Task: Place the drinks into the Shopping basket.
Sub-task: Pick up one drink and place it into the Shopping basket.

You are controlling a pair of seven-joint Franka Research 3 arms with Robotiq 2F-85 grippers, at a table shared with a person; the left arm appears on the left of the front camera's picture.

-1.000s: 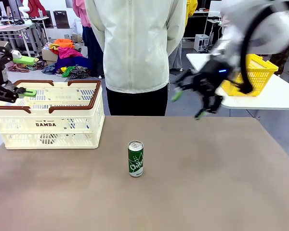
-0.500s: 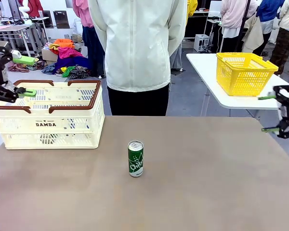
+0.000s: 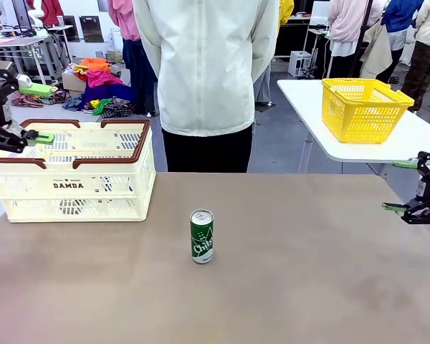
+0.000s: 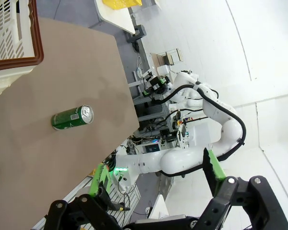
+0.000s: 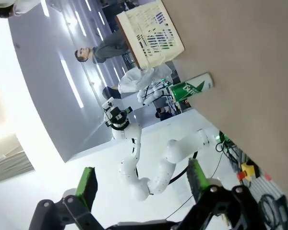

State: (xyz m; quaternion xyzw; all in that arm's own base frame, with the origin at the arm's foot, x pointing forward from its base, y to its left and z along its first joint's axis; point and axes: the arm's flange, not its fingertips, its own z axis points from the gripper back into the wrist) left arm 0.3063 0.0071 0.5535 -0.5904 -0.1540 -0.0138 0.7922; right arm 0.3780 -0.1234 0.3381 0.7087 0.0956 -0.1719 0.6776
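A green drink can stands upright near the middle of the brown table. The cream Shopping basket with brown-red rim handles sits at the far left. My left gripper hovers open over the basket's left rim, nothing between its fingers. My right gripper hangs open at the table's right edge, well away from the can. The left wrist view shows the can and a basket corner beyond the open left gripper. In the right wrist view the can and basket lie far beyond the open right gripper.
A person in a pale jacket stands at the far side, behind the table's middle. A yellow mesh basket rests on a white side table at the back right. Bare tabletop surrounds the can.
My right arm has swung from above the table's far middle out to the right edge and come lower. The left gripper, the can and the basket have stayed put.
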